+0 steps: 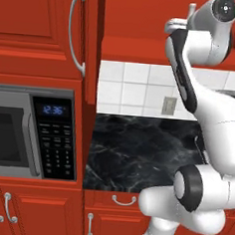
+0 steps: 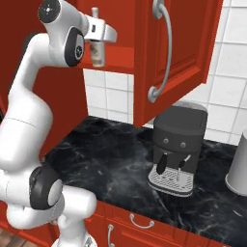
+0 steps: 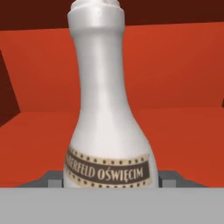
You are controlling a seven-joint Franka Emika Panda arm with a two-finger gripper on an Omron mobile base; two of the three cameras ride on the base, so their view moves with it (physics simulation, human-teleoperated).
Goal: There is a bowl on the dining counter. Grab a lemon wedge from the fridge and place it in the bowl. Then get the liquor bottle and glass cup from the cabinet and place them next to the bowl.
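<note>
arm: reaching up high, hand (image 2: 98,46) poking into the open cabinet (image 2: 166,58)
fingers: closed on the bottle's middle
liquor bottle (image 3: 105,113): sitting upright on the cabinet shelf

liquor bottle (image 3: 107,113) upright in the cabinet (image 2: 120,53), in my gripper (image 2: 99,46) | coffee machine (image 2: 176,149) on counter (image 2: 116,164) well below me | microwave (image 1: 33,133) below, to my left

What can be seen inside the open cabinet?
Inside the cabinet a pale liquor bottle stands upright on the red shelf. Its base is hidden, and so is anything behind it.
</note>
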